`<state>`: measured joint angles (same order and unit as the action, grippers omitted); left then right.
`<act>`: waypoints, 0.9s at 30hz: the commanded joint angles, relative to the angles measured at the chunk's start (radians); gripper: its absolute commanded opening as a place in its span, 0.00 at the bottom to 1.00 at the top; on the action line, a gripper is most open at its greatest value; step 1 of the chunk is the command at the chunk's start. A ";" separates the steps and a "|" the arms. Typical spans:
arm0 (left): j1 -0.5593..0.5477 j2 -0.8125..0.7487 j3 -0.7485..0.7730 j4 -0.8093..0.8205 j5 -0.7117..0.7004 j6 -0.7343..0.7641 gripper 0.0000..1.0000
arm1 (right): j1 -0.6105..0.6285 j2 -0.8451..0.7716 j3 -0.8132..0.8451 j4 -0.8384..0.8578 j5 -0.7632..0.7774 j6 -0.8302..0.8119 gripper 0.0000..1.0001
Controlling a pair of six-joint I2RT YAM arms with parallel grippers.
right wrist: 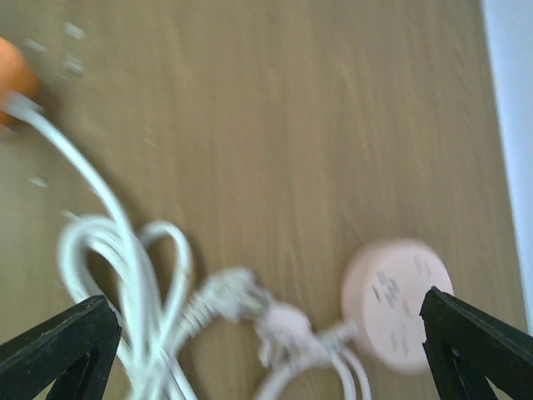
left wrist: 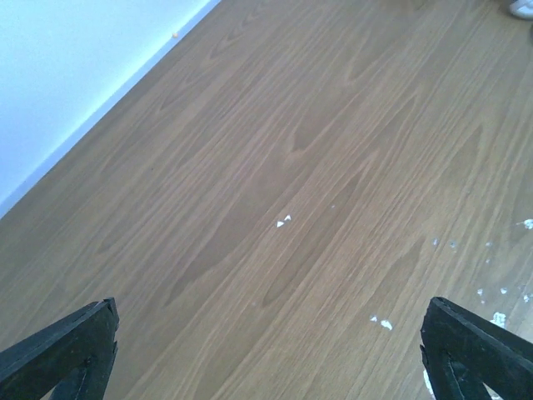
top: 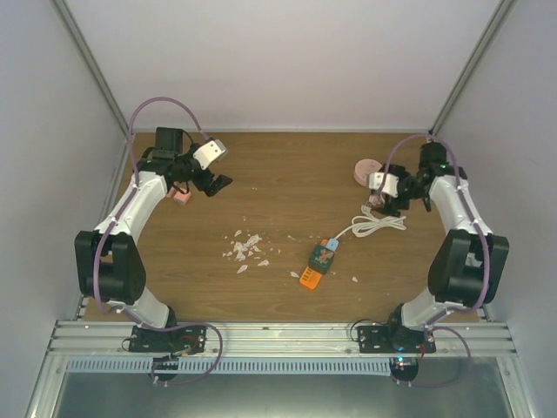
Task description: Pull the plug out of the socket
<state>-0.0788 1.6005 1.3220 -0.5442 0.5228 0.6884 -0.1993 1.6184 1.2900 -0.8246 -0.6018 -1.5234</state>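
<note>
My right gripper [right wrist: 266, 302] hung open over the plug [right wrist: 283, 323].
Its jaws stood wide, holding nothing; the white plug lay on the surface [right wrist: 291, 125] just beside the pink socket [right wrist: 398, 304], seemingly out of it, though blur hid the join. I judged a straight lift best, keeping clear of the looped cord [right wrist: 125, 250].

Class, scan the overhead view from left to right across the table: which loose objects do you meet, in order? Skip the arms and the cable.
small pink block → white scraps → orange block → round pink socket
</note>
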 commanded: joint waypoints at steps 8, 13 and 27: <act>-0.003 -0.041 -0.004 -0.035 0.111 -0.003 0.99 | 0.322 -0.042 -0.174 -0.125 -0.027 -0.351 0.99; -0.003 -0.065 -0.027 -0.040 0.117 0.013 0.99 | 0.413 -0.002 -0.192 -0.129 0.004 -0.388 1.00; -0.003 -0.077 -0.038 -0.052 0.119 0.034 0.99 | 0.531 0.151 -0.189 -0.119 0.081 -0.431 0.97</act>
<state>-0.0788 1.5452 1.2903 -0.5968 0.6209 0.7040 0.3042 1.7222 1.0718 -0.9218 -0.5285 -1.9415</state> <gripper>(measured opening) 0.990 0.982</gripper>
